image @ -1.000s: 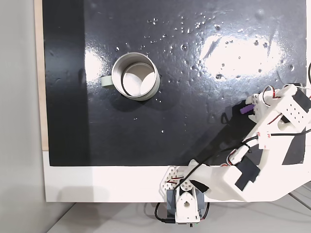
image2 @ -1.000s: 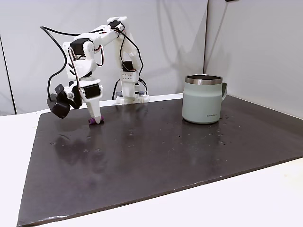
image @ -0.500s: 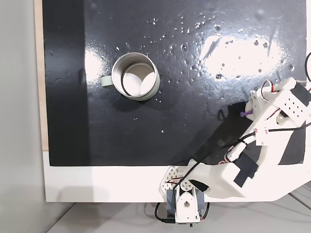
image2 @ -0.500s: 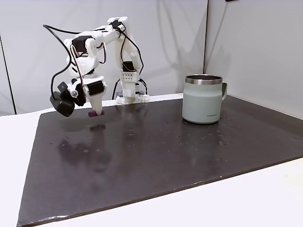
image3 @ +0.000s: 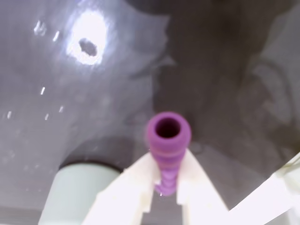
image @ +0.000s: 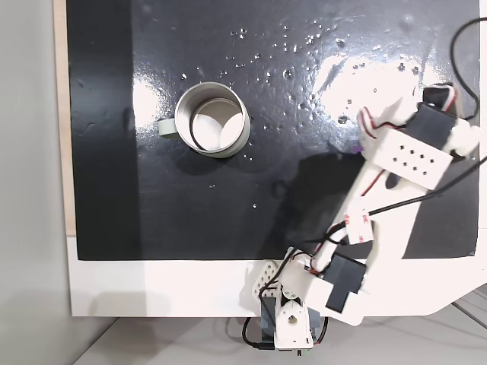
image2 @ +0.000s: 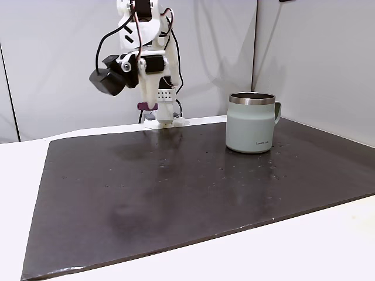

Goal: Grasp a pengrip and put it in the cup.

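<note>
in a fixed view from above, the cup (image: 212, 119) stands on the black mat (image: 274, 205), handle to the left, well apart from the arm (image: 396, 190) at the right; only a purple sliver of the pengrip (image: 356, 150) peeks out beside the arm.

in a fixed view from the side, the gripper (image2: 147, 106) hangs high above the mat, left of the cup (image2: 252, 123), with the pengrip (image2: 146, 106) at its tips.

in the wrist view, the white fingers (image3: 133, 192) pinch the ribbed pengrip (image3: 168, 140), its open end facing the camera; the cup (image3: 79, 192) sits lower left.
</note>
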Motion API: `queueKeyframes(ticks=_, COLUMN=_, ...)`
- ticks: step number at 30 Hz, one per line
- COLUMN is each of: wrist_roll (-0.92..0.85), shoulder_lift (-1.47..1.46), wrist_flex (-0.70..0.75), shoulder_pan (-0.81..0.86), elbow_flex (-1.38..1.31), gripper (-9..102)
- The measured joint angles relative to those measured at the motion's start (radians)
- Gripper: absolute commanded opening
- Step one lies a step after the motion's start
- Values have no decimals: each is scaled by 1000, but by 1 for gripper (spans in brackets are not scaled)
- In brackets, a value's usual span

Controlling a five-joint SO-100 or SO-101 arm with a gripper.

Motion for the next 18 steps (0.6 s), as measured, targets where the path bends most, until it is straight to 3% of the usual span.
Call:
queueKeyframes(ticks=12, wrist_roll=367, shoulder_lift=51, wrist_flex=43, shoulder_pan=-460, elbow_flex=-127, gripper=0)
queueKeyframes(ticks=18, wrist_roll=489, shoulder_lift=52, wrist_flex=43, shoulder_pan=-603, elbow_flex=-236, gripper=0)
